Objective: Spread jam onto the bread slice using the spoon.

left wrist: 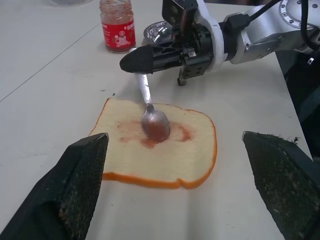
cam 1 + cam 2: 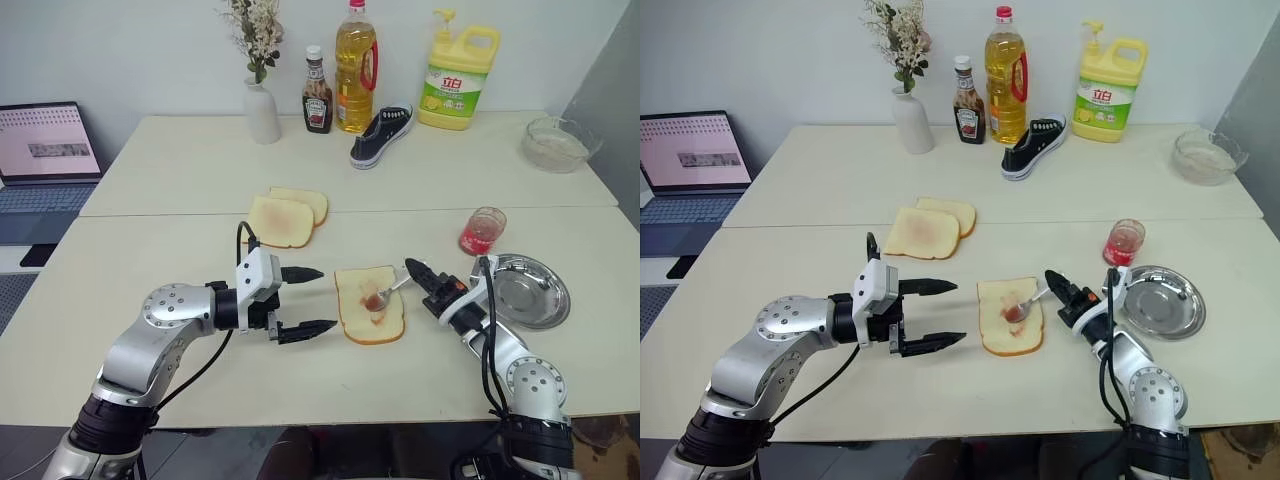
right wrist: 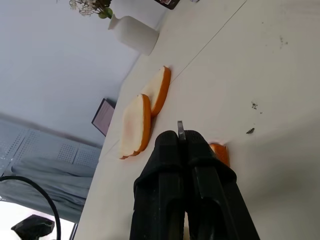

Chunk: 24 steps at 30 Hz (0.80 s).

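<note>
The bread slice [image 2: 352,318] lies flat on the table near its front edge, with a reddish smear of jam [image 1: 131,125] across its pale face. The spoon [image 2: 393,289] rests with its red-tinged bowl on the smear. My right gripper [image 2: 413,268] is shut on the spoon's thin handle, just right of the slice. The handle's end pokes out between the closed fingers [image 3: 170,165]. My left gripper [image 2: 328,298] is open just left of the bread, holding nothing. A small glass cup of red jam [image 2: 482,231] stands behind and to the right of the slice.
Two toastier slices [image 2: 285,216] lie behind the bread. A round steel dish [image 2: 528,290] sits right of my right gripper. Along the back stand a vase [image 2: 262,110], sauce bottle [image 2: 317,95], oil bottle [image 2: 355,65], detergent jug [image 2: 458,80], shoe [image 2: 383,135] and glass bowl [image 2: 558,143].
</note>
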Motion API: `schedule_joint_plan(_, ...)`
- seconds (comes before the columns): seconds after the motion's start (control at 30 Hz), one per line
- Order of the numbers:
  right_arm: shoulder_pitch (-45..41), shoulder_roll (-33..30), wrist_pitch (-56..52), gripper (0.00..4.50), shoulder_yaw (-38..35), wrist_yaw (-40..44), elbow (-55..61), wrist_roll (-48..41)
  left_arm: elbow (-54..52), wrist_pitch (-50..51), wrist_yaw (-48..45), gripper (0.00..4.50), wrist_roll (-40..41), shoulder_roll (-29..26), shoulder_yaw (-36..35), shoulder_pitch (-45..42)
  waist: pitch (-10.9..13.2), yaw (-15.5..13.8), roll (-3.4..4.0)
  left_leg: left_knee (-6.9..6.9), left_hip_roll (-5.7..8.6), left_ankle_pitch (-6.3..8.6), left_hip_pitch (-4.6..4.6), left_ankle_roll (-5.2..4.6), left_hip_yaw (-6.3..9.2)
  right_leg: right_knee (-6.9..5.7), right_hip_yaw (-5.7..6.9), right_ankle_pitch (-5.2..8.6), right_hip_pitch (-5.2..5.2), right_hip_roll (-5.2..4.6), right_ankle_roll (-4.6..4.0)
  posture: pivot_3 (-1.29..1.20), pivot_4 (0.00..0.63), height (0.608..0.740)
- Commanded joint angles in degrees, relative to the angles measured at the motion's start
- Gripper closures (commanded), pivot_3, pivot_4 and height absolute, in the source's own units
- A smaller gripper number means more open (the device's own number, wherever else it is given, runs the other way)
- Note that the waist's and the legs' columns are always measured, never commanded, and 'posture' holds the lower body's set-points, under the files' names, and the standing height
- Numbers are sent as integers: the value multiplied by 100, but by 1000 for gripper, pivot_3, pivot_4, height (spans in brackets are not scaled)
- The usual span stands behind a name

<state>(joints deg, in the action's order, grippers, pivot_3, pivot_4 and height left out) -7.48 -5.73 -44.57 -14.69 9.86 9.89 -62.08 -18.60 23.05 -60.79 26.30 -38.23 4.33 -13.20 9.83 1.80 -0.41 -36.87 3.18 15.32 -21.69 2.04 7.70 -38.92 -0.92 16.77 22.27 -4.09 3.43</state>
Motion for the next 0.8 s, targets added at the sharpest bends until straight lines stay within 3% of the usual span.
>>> schedule_joint_plan(0.03, 258, -43, -325, 4473, 63, -81, 78, -141, -71, -142, -54, 0, 25, -6, -39, -37, 0, 0, 0, 0, 0, 0, 0, 0, 0, 0, 0, 0, 0, 0, 0, 0, 150, 740)
schedule_joint_plan(0.47, 478, -435, -510, 4473, 11, 32, 103, -399, 11, -328, -91, 0, -23, -1, -45, 131, 0, -5, 0, 0, 1, 0, 0, 0, -1, 2, 0, 0, -1, 0, 0, 0, 150, 740)
schedule_joint_plan(0.8, -60, 53, 41, 4473, 231, -39, -405, 163, 60, -389, -102, 0, -47, 19, -43, 150, -15, 57, -26, 0, -7, 0, 15, 0, -9, 1, -8, 0, -7, 7, 0, 0, 150, 740)
